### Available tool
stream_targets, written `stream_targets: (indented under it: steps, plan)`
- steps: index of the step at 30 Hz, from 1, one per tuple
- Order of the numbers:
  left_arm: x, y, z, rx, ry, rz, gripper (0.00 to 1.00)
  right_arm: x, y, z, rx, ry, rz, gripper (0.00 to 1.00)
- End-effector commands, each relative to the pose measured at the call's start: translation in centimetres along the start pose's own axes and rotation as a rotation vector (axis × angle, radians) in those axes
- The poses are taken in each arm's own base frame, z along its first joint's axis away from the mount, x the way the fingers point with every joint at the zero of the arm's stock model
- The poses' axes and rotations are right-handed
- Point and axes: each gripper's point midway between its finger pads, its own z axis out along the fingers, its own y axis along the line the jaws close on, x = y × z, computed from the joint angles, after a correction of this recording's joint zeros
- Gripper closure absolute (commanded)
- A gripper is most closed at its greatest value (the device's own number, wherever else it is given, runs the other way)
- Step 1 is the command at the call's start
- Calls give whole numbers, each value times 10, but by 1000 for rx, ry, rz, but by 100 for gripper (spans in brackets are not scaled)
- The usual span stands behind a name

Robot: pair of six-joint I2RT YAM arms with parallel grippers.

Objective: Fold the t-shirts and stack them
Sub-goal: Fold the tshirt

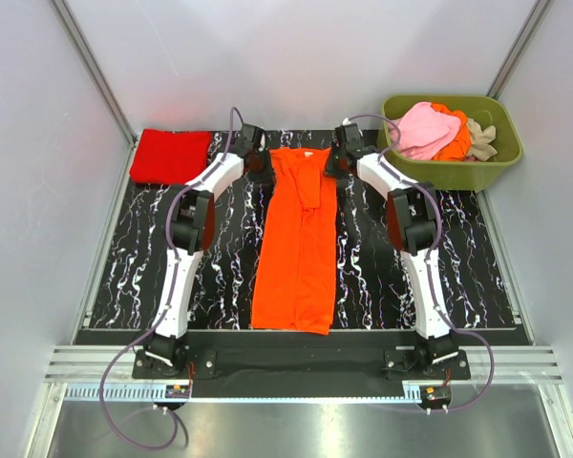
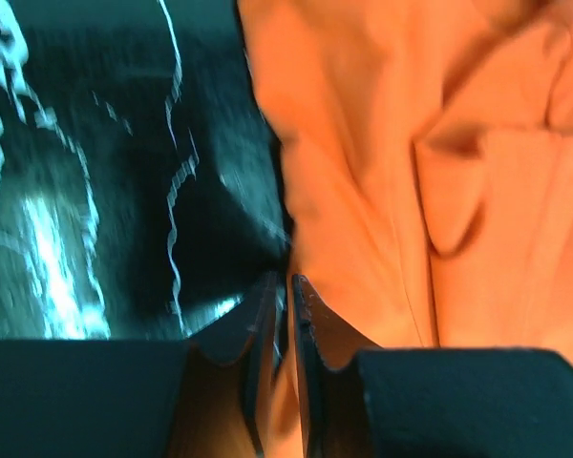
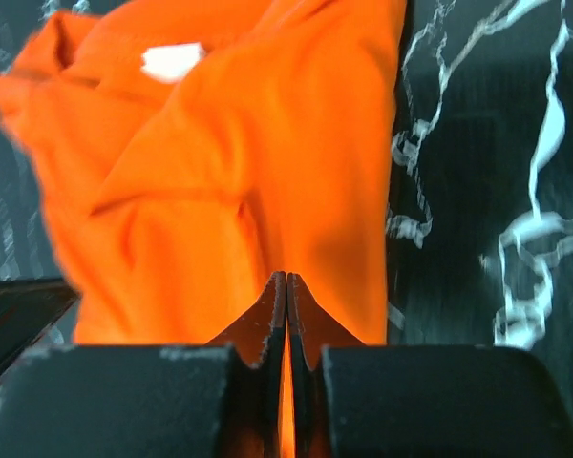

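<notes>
Red cloth comes first: a red t-shirt (image 1: 170,156) lies folded into a flat rectangle at the far left corner of the black, white-veined worktop (image 1: 224,267), apart from the other shirts. Just to its right, the left arm (image 1: 197,221) reaches away from its base at the near edge. The left jaws sit at the left edge of the bright orange t-shirt (image 1: 299,239), near its collar end. In the left wrist view the left jaws are narrow, with only a thin slit between the two fingers (image 2: 258,334). Orange cloth shows low in that slit and the shirt's edge runs right up to the tips, so they hold the shirt's left edge.

The bright orange t-shirt lies down the middle of the worktop between the two arms. It is folded lengthwise into a long strip, with the collar end far and the hem near the arm bases. Its cloth is rumpled at the collar end and flatter toward the hem. A small white neck label (image 3: 172,61) shows at the collar.

On the shirt's right edge, level with the other side, the right jaws are pressed together with a sliver of orange between them, pinching that edge. The right arm (image 1: 413,224) stretches back to its base.

Farthest right, an olive-green tub (image 1: 497,170) stands at the far right corner. Inside it a pink t-shirt (image 1: 424,129), an orange t-shirt (image 1: 456,145) and a beige t-shirt (image 1: 481,138) are heaped loosely together.
</notes>
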Motion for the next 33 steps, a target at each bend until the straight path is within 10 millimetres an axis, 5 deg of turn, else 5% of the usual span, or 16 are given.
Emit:
stream_targets:
  steps: [1, 6, 14, 18, 20, 22, 23, 24, 26, 27, 29, 30, 33]
  plan:
    - [-18, -5, 6, 45, -26, 4, 82, -18, -10, 19, 25, -50, -8, 96]
    - [-34, -1, 14, 69, -53, -12, 79, -28, -16, 43, 15, -38, 22, 96]
    - [-79, 15, 22, 136, -172, -62, 74, -65, 2, 61, -58, -139, 51, 96]
    - [-101, 11, 6, 207, -216, -80, 74, -82, 8, 61, -99, -188, 44, 95]
    - [-118, 0, -22, 265, -241, -63, 72, -92, 17, 50, -143, -196, 20, 89]
    - [-129, -12, -58, 297, -270, -33, 70, -113, 33, 19, -179, -228, -27, 84]
    - [-131, -16, -71, 308, -277, -22, 69, -108, 31, 14, -170, -208, -39, 82]
    - [-130, -19, -84, 314, -280, -5, 69, -132, 46, -22, -192, -260, -57, 79]
    - [-122, -27, -118, 319, -281, 0, 69, -129, 44, -41, -173, -240, -69, 77]
    - [-118, -30, -129, 325, -277, -3, 69, -148, 58, -80, -201, -288, -88, 73]
    - [-99, -42, -155, 351, -256, 5, 69, -134, 58, -97, -217, -245, -130, 69]
    - [-90, -46, -162, 357, -245, 10, 69, -142, 72, -137, -259, -271, -151, 68]
    - [-41, -73, -183, 418, -163, 41, 70, -111, 69, -191, -303, -200, -187, 62]
